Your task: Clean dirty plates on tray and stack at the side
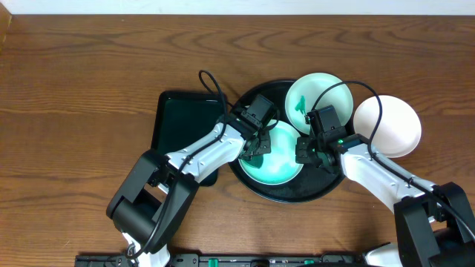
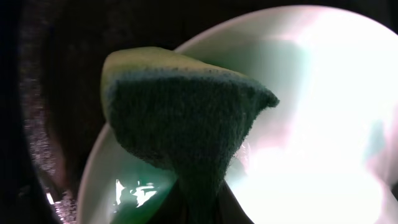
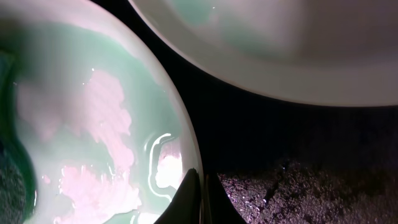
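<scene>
- The large round glossy black tray (image 1: 297,194) sits mid-table. Its left rim meets a rectangular dark green tray (image 1: 182,122). The brown wooden table (image 1: 89,74) lies open beyond and to the left.
- The 1st plate (image 1: 282,169), small, round, glossy and pale mint, lies inside the black tray, left of centre. A dark strip of tray floor shows along its right edge.
- The 2nd plate (image 1: 323,93), with a green smear, lies over the tray's upper-right rim.
- The 3rd plate (image 1: 390,126), white, rests on the table off the tray, just beside the 2nd plate.
- The left gripper (image 1: 256,147) is clamped on a green scouring sponge (image 2: 186,124) with yellow backing, over the 1st plate. Whether the sponge touches the plate cannot be told.
- The right gripper (image 3: 200,196) has its fingers closed together, tips at the 1st plate's right rim. Whether they pinch the rim cannot be told.
</scene>
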### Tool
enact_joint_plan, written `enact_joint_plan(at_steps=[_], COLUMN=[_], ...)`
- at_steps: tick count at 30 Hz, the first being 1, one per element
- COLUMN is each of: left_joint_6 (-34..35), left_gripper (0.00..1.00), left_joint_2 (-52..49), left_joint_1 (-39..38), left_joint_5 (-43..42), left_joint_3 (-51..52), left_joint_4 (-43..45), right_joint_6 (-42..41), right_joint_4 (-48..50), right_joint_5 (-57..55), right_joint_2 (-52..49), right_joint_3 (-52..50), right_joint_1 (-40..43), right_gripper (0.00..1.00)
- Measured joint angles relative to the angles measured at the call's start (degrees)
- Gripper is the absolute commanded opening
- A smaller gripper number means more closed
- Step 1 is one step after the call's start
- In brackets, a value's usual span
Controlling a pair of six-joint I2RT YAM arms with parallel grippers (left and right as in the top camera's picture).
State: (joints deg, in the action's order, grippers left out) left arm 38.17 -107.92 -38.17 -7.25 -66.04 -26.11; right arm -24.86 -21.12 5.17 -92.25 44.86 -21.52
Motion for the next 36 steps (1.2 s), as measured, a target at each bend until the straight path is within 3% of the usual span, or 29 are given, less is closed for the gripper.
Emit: enact_joint_plan(at_steps=[22,29,36], left_joint_6=[0.4,-1.0,-1.1], left_gripper=[0.07,0.08,0.07], left_joint_2=[3.3,9.8,9.4], left_joint_1=[-1.9,-2.0,-2.0], left_joint_5=[-12.4,-6.8,0.6], left_joint_3=[0.0,0.0,0.0], left_joint_4=[-0.1,-0.7,-0.8], right_joint_6=[0.0,0.0,0.0], right_joint_4=[0.0,0.0,0.0], right_joint_5=[-0.4,-0.2,0.2], right_joint_2=[0.0,0.0,0.0], right_joint_3=[0.0,0.0,0.0], right_joint_1=[0.0,0.0,0.0], right_gripper=[0.01,0.01,0.01])
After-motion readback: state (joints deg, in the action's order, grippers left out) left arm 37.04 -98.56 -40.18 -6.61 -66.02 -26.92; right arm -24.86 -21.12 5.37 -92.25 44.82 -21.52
